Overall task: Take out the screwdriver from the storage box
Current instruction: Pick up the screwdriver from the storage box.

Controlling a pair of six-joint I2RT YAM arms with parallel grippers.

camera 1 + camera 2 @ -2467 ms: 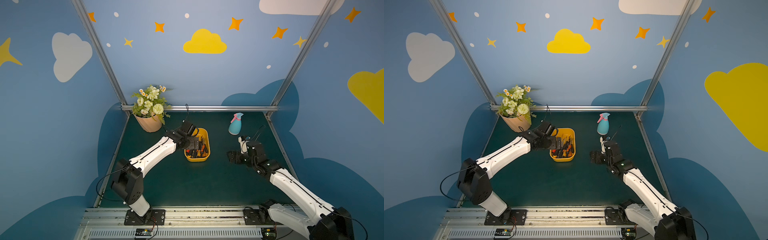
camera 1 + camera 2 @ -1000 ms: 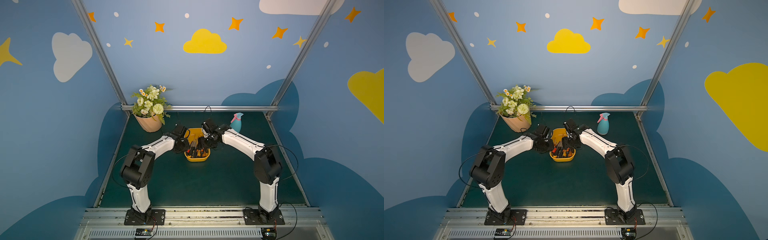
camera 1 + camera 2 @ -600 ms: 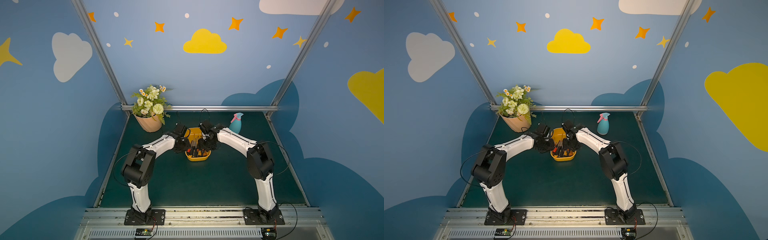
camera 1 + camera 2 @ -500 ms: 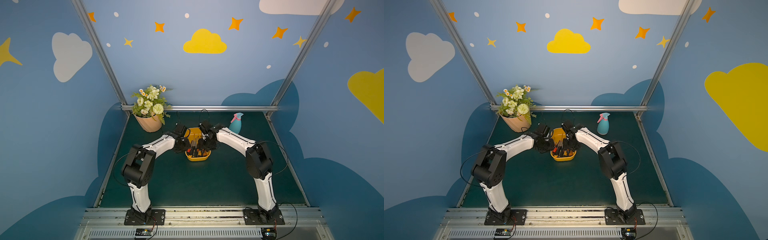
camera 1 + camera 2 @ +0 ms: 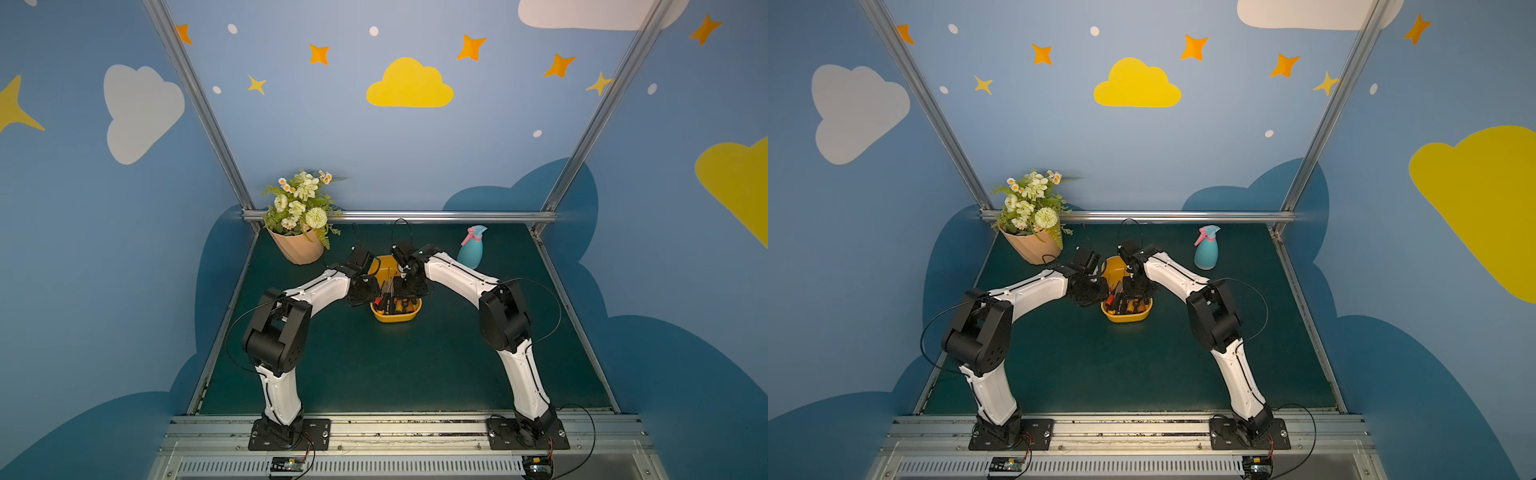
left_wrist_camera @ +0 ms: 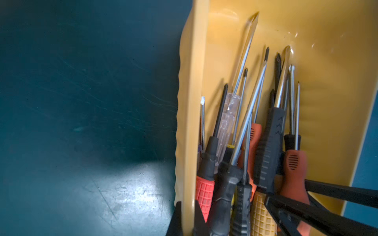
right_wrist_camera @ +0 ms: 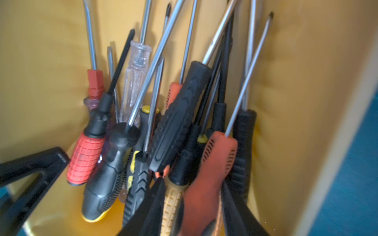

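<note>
The yellow storage box sits mid-table and holds several screwdrivers lying heaped together. My left gripper is shut on the box's left wall, one finger outside and one inside. From the right, my right gripper reaches down into the box. Its jaws are closed around an orange-handled screwdriver, with a yellow grid-patterned handle caught alongside. The right gripper's black fingers also appear in the left wrist view. In both top views the arms hide the grip.
A peach flowerpot with flowers stands at the back left. Back right is a blue spray bottle. The two wrists sit close together over the box. A metal rail bounds the green mat at the back.
My right arm swung in from the right side to the box and dipped into it, its jaws narrowing around the handles. My left gripper closed on the box wall and has stayed there.
</note>
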